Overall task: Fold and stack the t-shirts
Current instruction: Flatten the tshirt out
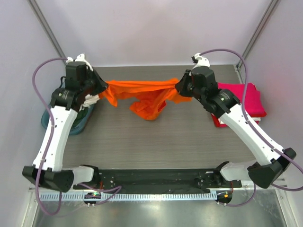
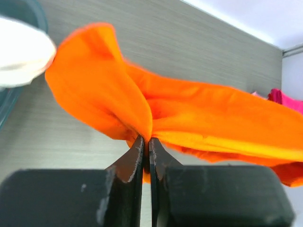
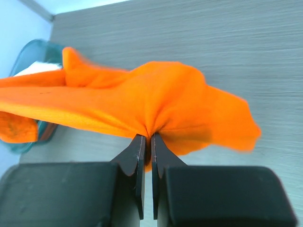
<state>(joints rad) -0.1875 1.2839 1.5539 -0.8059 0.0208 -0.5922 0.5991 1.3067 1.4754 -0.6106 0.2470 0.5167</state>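
A bright orange t-shirt (image 1: 147, 97) hangs stretched between my two grippers above the back of the table, its middle sagging down. My left gripper (image 1: 102, 91) is shut on its left end; in the left wrist view the cloth (image 2: 189, 118) bunches between the jaws of the gripper (image 2: 147, 140). My right gripper (image 1: 182, 87) is shut on the right end, where the cloth (image 3: 156, 101) is pinched at the tips (image 3: 147, 138). A folded magenta-red t-shirt (image 1: 244, 101) lies at the right edge of the table. White cloth (image 2: 21, 54) shows in the tub.
A teal plastic tub (image 1: 64, 120) stands at the left edge, under my left arm, also seen in the right wrist view as the tub (image 3: 33, 54). The grey wood-grain table (image 1: 156, 142) spreads in front. Walls close the back and sides.
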